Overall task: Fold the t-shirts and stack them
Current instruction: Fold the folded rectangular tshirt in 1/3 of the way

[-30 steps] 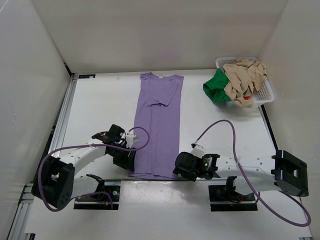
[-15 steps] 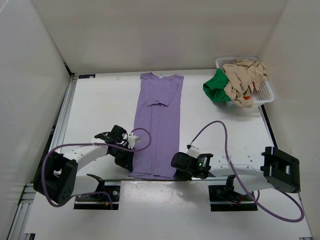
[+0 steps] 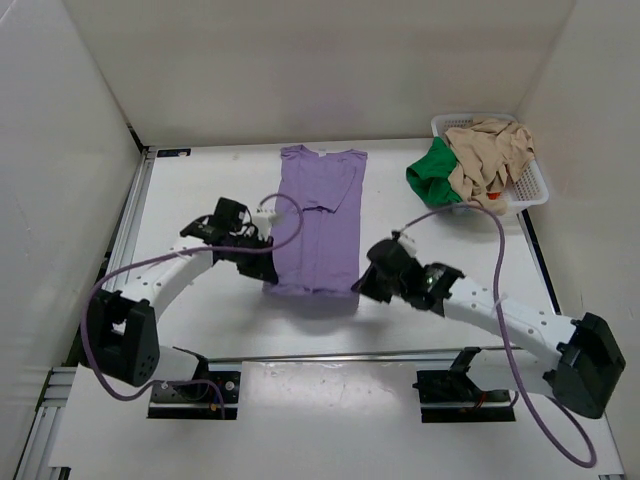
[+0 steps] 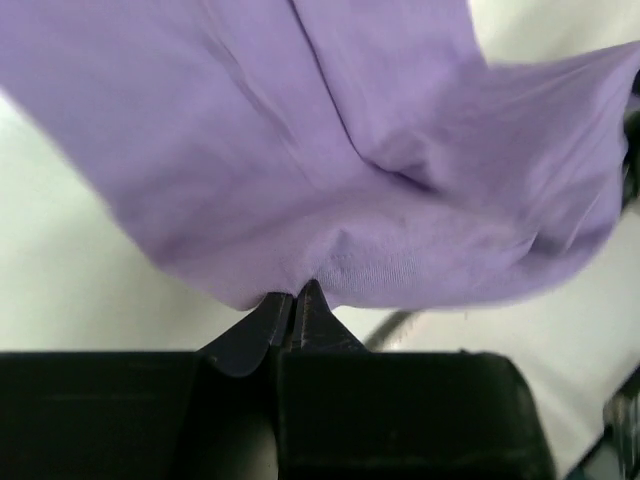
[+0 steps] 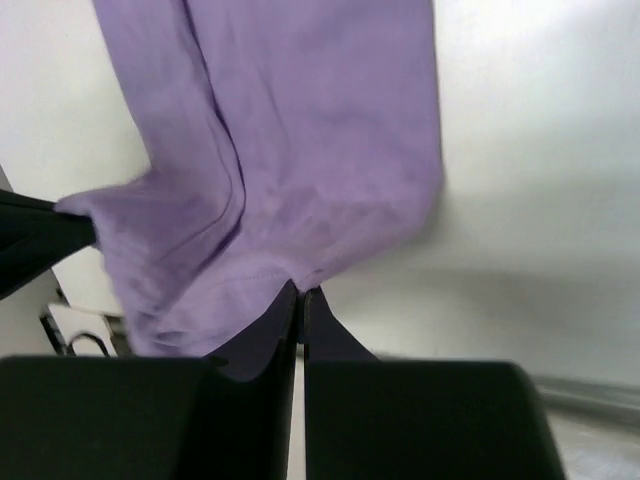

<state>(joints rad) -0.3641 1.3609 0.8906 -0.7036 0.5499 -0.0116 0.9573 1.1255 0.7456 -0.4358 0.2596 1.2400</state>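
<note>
White walls (image 3: pixel 300 60) close in a white table (image 3: pixel 200 190), and the purple shirt (image 3: pixel 322 215) lies lengthwise along its middle, collar toward the far edge and sleeves folded inward over the chest. Its near hem is off the table, hanging between the two arms with a soft shadow on the surface beneath it. At the hem's left corner is the left gripper (image 3: pixel 266 276), jaws pressed together on the cloth; the left wrist view shows the dark fingertips meeting with a pinch of purple fabric caught between them and the rest of the shirt spreading away in loose folds. At the hem's right corner is the right gripper (image 3: pixel 359 288), likewise clamped tight on the cloth (the right wrist view shows its two fingers closed to a thin slit with the hem edge nipped at the tips). Both arms reach in from the near edge and lean toward each other across the shirt's width. At the far right corner of the table stands the basket (image 3: pixel 537 188), well apart from the purple shirt. A tan shirt (image 3: pixel 490 150) is heaped in it, a green shirt (image 3: pixel 432 177) spills over its left rim, and a small bit of a red shirt (image 3: pixel 497 197) peeks out near its front
</note>
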